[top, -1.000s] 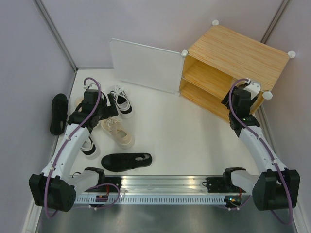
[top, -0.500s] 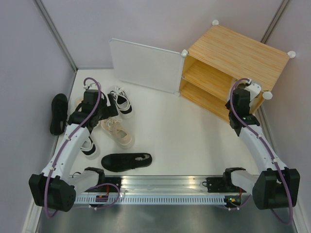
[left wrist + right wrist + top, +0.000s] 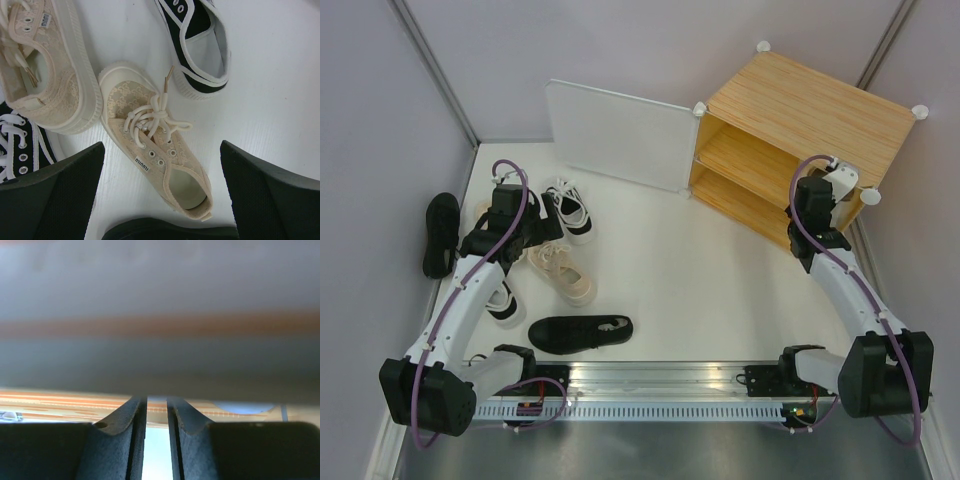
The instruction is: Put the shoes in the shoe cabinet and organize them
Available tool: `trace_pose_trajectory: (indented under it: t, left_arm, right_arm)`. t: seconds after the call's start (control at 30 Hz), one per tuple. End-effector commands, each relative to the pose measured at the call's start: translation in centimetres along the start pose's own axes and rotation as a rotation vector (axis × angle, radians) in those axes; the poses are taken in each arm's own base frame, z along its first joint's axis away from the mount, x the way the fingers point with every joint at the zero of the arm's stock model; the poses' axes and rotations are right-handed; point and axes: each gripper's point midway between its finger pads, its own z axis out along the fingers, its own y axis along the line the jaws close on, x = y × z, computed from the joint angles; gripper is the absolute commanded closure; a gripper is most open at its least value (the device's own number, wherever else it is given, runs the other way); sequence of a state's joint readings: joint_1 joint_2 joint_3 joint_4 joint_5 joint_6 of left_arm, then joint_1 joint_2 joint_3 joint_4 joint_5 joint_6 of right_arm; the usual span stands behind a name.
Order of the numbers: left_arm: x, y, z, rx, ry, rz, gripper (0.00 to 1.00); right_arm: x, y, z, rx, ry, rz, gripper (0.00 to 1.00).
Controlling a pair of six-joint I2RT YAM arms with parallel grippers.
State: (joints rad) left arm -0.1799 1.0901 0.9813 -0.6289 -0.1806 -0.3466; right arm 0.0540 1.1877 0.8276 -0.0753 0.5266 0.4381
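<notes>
We see the top view lit brightly and evenly from above, with only faint, soft shadows on the white surface (image 3: 700, 270). The left wrist view is crisp on the cream shoe (image 3: 150, 140). The right wrist view is a blurred grey and orange smear; only the dark jaws stay sharp.

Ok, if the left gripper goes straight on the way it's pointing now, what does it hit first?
Most likely the cream lace-up shoe. The left gripper is open and points down at the shoe's laces, centred between its fingers. How far off it is I cannot tell, but nothing shows in between.
</notes>
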Motion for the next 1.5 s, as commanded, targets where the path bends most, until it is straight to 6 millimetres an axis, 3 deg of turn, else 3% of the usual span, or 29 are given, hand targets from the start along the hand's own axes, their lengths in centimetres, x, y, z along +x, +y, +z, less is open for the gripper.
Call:
trace_pose_trajectory:
  t: [0.0,0.3,0.57,0.7,0.9,1.0,1.17,1.37,1.47]
  left_arm:
    - [-0.9,-0.1,-0.3,0.013,-0.043,0.032,0.01]
    - [-0.9,-0.2,-0.3,0.018,-0.042,0.032,0.01]
    - [-0.9,-0.1,-0.3,0.011,-0.046,0.029,0.01]
    - [-0.9,-0.1,-0.3,0.015,-0.044,0.029,0.01]
    - [-0.9,0.0,-0.3,0.008,-0.045,0.028,0.01]
    - [-0.9,0.0,-0.2,0.007,-0.044,0.026,0.01]
    - [-0.8,0.0,-0.2,0.009,-0.043,0.026,0.01]
    - [-0.9,0.0,-0.2,0.008,-0.045,0.026,0.01]
    - [-0.8,0.0,-0.2,0.005,-0.041,0.027,0.01]
  right_arm:
    - [-1.4,0.7,-0.4,-0.037,-0.023,0.023,0.73]
    - [-1.6,1.0,-3.2,-0.133,-0.001,0.017,0.63]
    - [-3.1,2.7,-7.3,-0.299,0.042,-0.012,0.45]
    - [-4.1,1.4,-8.5,-0.263,0.014,-0.01,0.39]
    - [-4.2,-0.1,-8.8,-0.208,-0.025,0.014,0.39]
    - [-3.9,-2.0,-7.7,-0.092,-0.051,0.026,0.38]
    - [-2.8,-3.5,-5.7,0.018,-0.082,0.039,0.38]
    - [-1.9,-3.5,-3.7,0.073,-0.083,0.064,0.47]
    - [-1.5,-4.5,-2.8,0.136,-0.101,0.055,0.52]
